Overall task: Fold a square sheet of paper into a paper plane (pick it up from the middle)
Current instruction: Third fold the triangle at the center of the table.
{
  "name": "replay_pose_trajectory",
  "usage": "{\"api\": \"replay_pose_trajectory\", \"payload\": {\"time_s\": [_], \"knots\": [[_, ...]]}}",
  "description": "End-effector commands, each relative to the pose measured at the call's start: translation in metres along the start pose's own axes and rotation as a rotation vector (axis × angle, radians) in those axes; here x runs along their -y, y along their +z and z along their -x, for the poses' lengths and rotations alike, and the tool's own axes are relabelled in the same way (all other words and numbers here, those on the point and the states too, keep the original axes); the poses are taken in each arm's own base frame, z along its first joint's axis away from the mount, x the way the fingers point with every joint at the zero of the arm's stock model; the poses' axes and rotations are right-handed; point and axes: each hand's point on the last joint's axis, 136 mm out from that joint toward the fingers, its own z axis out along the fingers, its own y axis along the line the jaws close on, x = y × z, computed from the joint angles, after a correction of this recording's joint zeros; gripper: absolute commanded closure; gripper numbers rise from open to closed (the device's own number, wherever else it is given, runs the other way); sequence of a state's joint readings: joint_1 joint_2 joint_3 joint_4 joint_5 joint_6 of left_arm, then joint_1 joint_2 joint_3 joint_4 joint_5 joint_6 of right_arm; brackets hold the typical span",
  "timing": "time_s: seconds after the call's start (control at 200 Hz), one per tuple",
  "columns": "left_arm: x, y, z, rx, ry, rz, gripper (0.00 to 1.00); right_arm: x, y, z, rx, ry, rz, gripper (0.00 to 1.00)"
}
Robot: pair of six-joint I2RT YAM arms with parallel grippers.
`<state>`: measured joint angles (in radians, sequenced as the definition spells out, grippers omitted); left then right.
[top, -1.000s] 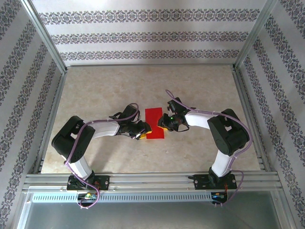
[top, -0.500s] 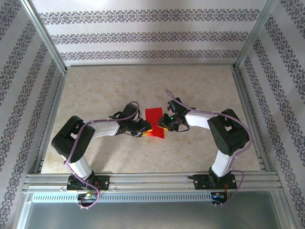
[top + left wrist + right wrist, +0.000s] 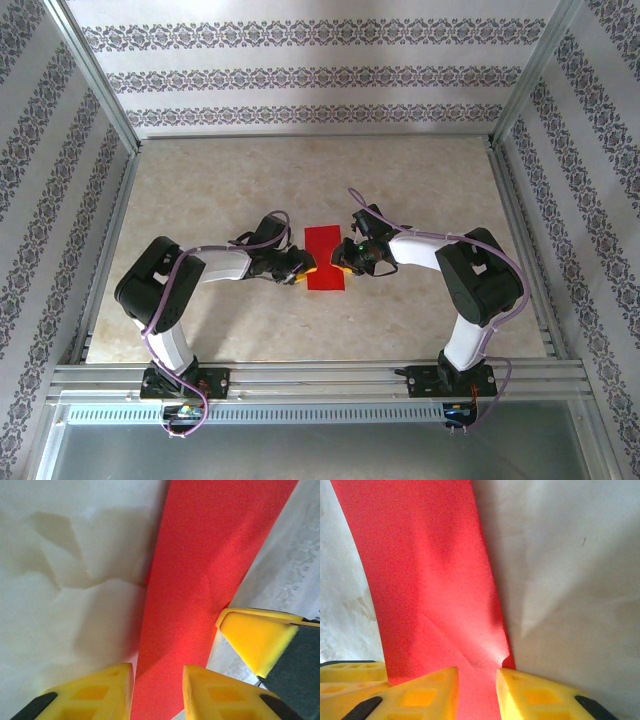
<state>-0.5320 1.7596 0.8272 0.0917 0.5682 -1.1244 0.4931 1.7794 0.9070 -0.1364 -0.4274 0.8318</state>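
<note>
Reaching in from the near edge of the beige marbled table, both arms meet around its middle. The left gripper and right gripper sit low either side of the near end of a thin bright red sheet of paper, folded into a narrow rectangle. Both sets of yellow jaws are slightly apart, with red showing in the gap. The sheet runs toward the far edge.

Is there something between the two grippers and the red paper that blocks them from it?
Nothing visible does. The left gripper and the right gripper both stand at the near end of the red paper, and its surface shows between each pair of fingers.
</note>
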Motion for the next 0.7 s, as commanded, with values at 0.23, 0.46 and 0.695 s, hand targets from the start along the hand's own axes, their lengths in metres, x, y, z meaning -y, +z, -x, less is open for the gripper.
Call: {"api": "replay_pose_trajectory", "payload": {"time_s": [0.23, 0.46, 0.695], "knots": [[0.007, 0.003, 0.013, 0.014, 0.031, -0.013, 0.73, 0.029, 0.008, -0.010, -0.035, 0.016, -0.082, 0.69], [0.003, 0.002, 0.017, 0.006, -0.034, -0.022, 0.79, 0.013, -0.004, 0.001, 0.026, -0.075, -0.034, 0.59], [0.001, 0.007, 0.020, -0.002, -0.051, -0.028, 0.84, 0.009, -0.002, 0.000, 0.020, -0.087, -0.011, 0.58]]}}
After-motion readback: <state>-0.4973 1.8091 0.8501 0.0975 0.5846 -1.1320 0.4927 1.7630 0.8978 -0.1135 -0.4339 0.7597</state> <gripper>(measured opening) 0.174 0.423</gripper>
